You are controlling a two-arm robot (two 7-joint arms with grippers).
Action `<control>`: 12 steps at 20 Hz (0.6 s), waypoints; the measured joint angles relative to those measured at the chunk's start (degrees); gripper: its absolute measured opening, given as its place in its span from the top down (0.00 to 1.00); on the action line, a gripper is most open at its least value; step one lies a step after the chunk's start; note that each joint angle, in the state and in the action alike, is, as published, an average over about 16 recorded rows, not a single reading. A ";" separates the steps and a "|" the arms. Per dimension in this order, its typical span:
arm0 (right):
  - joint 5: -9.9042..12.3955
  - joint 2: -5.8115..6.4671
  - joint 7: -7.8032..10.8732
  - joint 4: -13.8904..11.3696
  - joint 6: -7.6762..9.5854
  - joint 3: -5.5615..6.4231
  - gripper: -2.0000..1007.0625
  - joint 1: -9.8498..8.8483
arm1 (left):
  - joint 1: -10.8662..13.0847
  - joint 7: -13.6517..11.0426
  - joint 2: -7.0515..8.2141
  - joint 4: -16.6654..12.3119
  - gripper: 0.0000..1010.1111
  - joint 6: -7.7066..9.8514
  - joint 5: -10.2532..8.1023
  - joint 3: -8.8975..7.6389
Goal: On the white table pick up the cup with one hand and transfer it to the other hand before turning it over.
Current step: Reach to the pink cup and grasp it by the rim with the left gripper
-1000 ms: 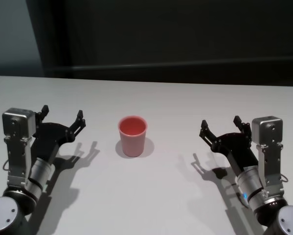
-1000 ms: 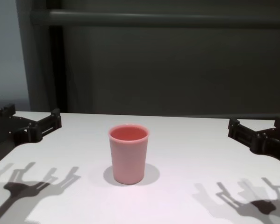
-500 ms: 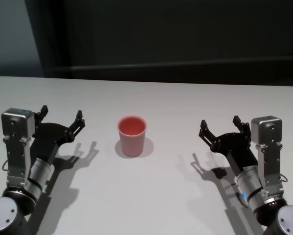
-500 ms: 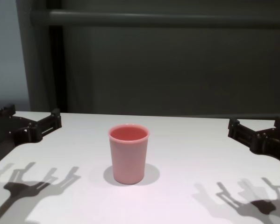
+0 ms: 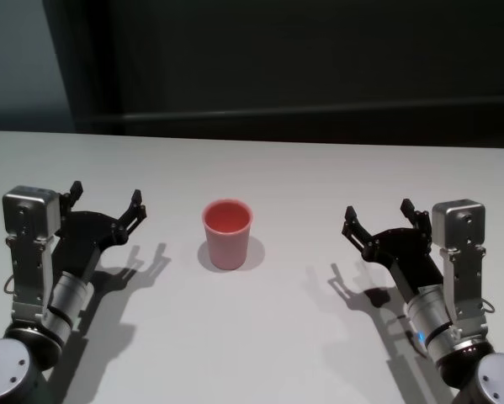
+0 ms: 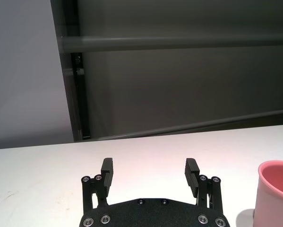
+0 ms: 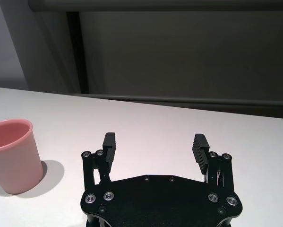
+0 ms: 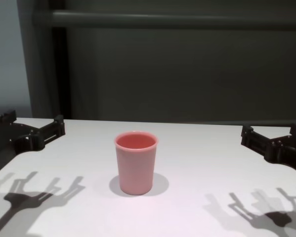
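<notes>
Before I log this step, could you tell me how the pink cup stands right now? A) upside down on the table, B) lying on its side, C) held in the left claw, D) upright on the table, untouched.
D: the cup stands rim-up on the white table, between the open left claw and open right claw, apart from both.

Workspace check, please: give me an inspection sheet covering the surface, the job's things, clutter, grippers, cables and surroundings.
Surface: white table, plain, with shadows of both grippers on it.
Job's things: pink cup standing upright, rim up, near the table's middle, between the two arms; nothing touches it.
Clutter: nothing seen.
Grippers: left gripper open, above the table to the cup's left, apart from it; right gripper open, above the table to the cup's right, apart from it. Both empty.
Cables: a thin cable runs along the left forearm; no loose ones on the table.
Surroundings: dark wall with a horizontal bar behind the table; a paler panel at far left.
</notes>
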 joint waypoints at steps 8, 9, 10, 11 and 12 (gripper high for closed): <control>0.00 0.00 0.00 0.00 0.00 0.00 0.00 0.00 | 0.00 0.00 0.00 0.00 0.01 0.00 0.00 0.00; 0.00 0.00 0.00 0.00 0.00 0.00 0.00 0.00 | 0.00 0.00 0.00 0.00 0.01 0.00 0.00 0.00; 0.00 0.00 0.00 0.00 0.00 0.00 0.00 0.00 | 0.00 0.00 0.00 0.00 0.01 0.00 0.00 0.00; 0.00 0.00 0.00 0.00 0.00 0.00 0.00 0.00 | 0.00 0.00 0.00 0.00 0.01 0.00 0.00 0.00; 0.00 0.00 0.00 0.00 0.00 0.00 0.00 0.00 | 0.00 0.00 0.00 0.00 0.01 0.00 0.00 0.00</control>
